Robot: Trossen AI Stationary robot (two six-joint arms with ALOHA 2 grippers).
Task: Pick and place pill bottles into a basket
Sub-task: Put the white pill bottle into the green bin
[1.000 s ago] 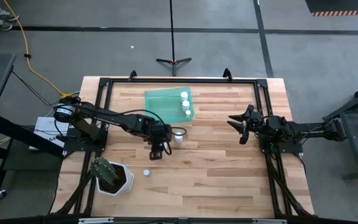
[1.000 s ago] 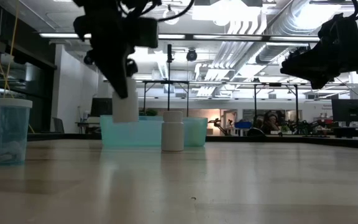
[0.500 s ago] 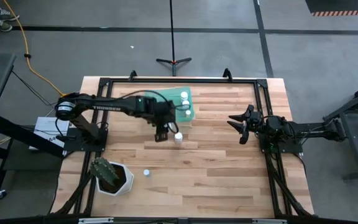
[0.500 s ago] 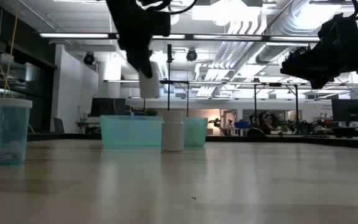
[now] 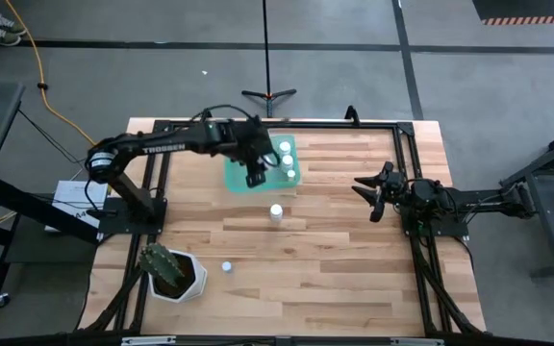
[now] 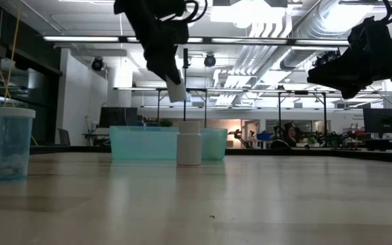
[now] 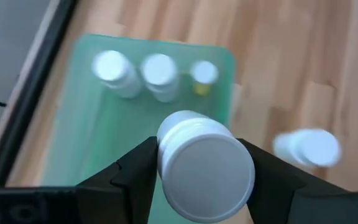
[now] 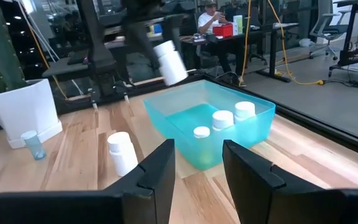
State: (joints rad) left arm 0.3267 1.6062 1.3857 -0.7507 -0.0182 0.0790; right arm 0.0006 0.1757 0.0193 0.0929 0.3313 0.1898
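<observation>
My left gripper (image 5: pixel 255 175) is shut on a white pill bottle (image 7: pixel 204 165) high above the teal basket (image 5: pixel 241 156); the bottle also shows in the low view (image 6: pixel 176 92). Three pill bottles (image 7: pixel 159 71) stand in the basket along one wall. Another white bottle (image 5: pixel 276 212) stands upright on the table just near of the basket. A small bluish bottle (image 5: pixel 227 267) stands near the cactus pot. My right gripper (image 5: pixel 365 191) is open and empty, raised at the table's right side. My left gripper pinches the bottle's side wall (image 7: pixel 166 149) between its two fingers (image 7: pixel 135 174), with the cap facing back toward the wrist. The fingers come from above, slanting down. The bottle is lifted clear and tilted, and its lower end (image 6: pixel 177 94) sticks out below the fingers, over the basket.
A white hexagonal pot with a cactus (image 5: pixel 171 272) stands at the table's near left corner. A black frame (image 5: pixel 287 123) runs along the table's edges. Bare wood lies between the standing bottle and my right gripper.
My left gripper has carried the white bottle up and toward the table's far edge, from beside the standing bottle to above the basket. The bottle has tipped from upright to tilted. The standing bottle has stayed in place.
</observation>
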